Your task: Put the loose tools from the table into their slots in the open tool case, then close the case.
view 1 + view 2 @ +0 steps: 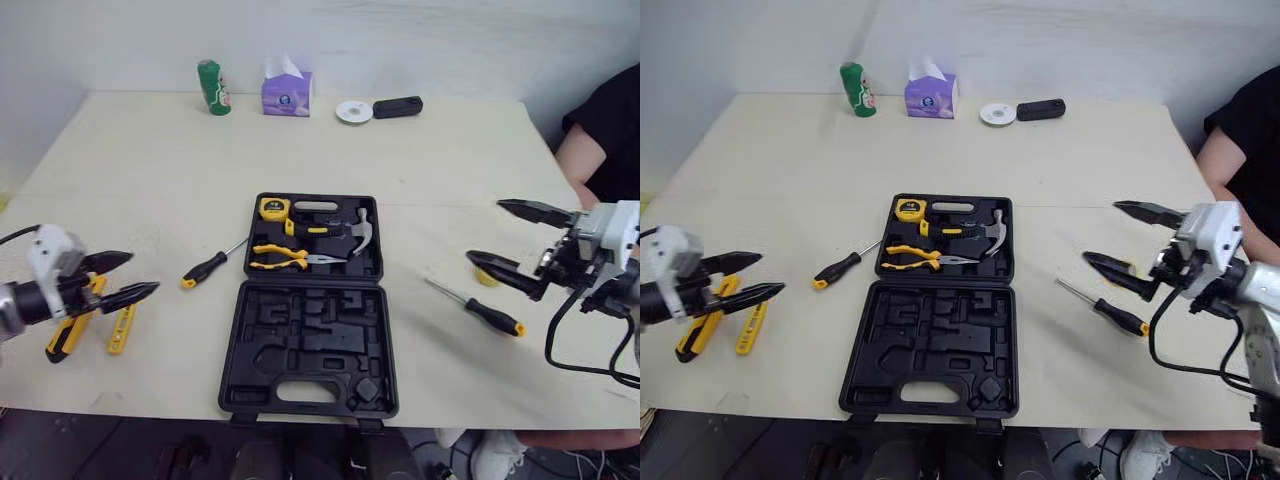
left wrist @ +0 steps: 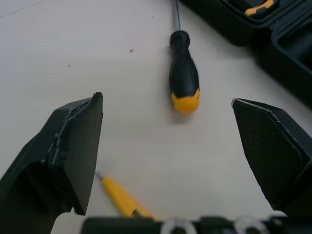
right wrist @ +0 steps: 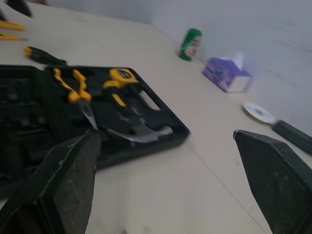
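The tool case (image 1: 305, 345) lies open at the centre of the table (image 1: 150, 170): black moulded plastic, hinged across the middle. The far half holds three tools: one yellow tape measure (image 1: 273, 208), one hammer (image 1: 345, 232) with a bright steel claw head and a black-and-yellow handle, and one pair of pliers (image 1: 285, 257) with yellow grips. The near half shows angular moulded recesses and a handle cut-out along its near edge. Two screwdrivers lie loose on the table, each with a thin steel shaft and a black handle capped in yellow: the left screwdriver (image 1: 205, 268) just beside the case's left edge, and the right screwdriver (image 1: 485, 312) near its right side. Two yellow-handled tools (image 1: 70, 330) lie side by side at the table's left edge, beneath the left gripper (image 1: 143, 272), whose black fingers are spread wide apart. The right gripper (image 1: 485, 231) hangs above the table right of the case, its fingers likewise spread wide; a small yellow piece (image 1: 487, 278) lies partly hidden behind its lower finger. Along the far edge stand one green can (image 1: 213, 88), one purple tissue box (image 1: 287, 93), one white disc (image 1: 353, 111) and one black oblong object (image 1: 398, 107). A person's arm (image 1: 580, 160) in a black sleeve rests at the right corner.
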Robot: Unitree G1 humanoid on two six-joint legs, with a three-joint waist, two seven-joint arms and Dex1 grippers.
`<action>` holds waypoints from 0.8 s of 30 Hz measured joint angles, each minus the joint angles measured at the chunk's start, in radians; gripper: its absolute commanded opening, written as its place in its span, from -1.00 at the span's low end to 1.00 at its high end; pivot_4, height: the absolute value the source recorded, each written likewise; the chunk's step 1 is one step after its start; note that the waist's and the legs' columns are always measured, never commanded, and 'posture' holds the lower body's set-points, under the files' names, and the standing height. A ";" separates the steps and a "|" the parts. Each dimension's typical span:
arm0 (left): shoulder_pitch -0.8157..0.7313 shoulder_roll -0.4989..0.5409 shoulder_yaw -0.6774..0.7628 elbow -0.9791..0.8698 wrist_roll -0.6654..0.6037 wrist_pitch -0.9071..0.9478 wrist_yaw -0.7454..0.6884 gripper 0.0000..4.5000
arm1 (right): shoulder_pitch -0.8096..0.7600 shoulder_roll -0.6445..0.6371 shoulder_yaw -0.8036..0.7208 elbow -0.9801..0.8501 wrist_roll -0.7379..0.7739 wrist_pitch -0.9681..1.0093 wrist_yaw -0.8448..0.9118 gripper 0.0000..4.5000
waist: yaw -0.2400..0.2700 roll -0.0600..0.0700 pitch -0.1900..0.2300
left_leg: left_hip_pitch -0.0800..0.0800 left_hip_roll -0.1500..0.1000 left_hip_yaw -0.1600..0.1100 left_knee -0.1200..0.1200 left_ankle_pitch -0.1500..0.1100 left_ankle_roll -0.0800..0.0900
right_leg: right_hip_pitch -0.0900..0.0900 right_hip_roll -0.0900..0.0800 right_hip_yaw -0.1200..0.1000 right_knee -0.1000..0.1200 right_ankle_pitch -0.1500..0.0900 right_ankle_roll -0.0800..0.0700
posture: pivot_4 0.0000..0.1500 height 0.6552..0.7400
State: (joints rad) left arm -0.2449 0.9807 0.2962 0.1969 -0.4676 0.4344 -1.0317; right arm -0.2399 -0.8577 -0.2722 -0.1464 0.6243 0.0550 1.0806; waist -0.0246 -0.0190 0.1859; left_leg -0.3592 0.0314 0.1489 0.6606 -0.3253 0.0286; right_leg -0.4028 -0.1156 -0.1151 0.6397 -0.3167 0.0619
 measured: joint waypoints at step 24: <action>-0.294 -0.108 -0.356 0.022 0.261 0.196 0.169 0.60 | -0.073 0.076 0.109 -0.179 0.019 0.122 -0.004 1.00 | 0.003 -0.001 0.000 | -0.012 0.000 0.000 0.007 0.003 0.003 | -0.008 0.001 -0.001 0.006 0.001 0.002 | 1.00 1.00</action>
State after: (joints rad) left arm -0.5387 0.8731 -0.0596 0.2188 -0.2071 0.6303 -0.8623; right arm -0.3131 -0.7815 -0.1632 -0.3251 0.6431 0.1772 1.0763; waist -0.0219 -0.0199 0.1862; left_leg -0.3709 0.0311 0.1489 0.6673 -0.3223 0.0321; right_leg -0.4111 -0.1141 -0.1158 0.6454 -0.3157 0.0636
